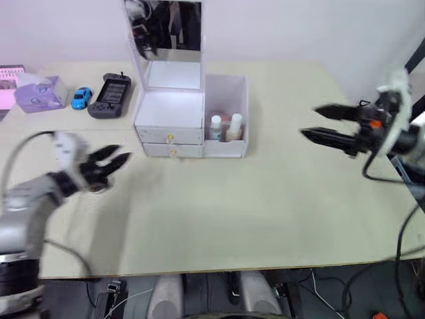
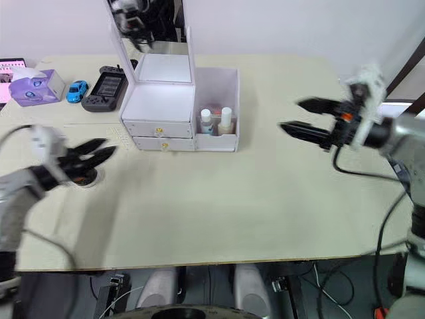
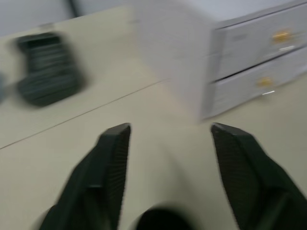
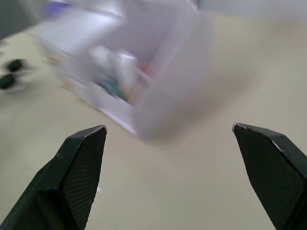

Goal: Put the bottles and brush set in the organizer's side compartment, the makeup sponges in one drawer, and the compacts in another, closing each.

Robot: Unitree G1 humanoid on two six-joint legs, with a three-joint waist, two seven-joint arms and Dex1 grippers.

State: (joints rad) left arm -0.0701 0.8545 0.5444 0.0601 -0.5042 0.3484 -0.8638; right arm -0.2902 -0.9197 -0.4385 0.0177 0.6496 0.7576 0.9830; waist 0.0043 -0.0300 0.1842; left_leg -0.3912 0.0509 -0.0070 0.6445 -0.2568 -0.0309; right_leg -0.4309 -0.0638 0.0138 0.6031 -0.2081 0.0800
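Left gripper [image 1: 114, 159] hovering low over table [image 1: 279, 212], left of organizer [image 1: 170, 126], fingers spread, holding nothing. Right gripper [image 1: 320, 123] raised, well right of organizer, jaws wide, holding nothing. Bottles [image 1: 226, 127] standing in side compartment [image 1: 227, 93]. Both drawers sitting flush.

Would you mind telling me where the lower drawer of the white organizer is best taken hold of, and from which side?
Grip the small gold knob at the middle of the lower drawer front, coming from the front, the robot's side. The front is flat and shut flush with the organizer, so the knob is the only protruding part. The open left claw is nearer.
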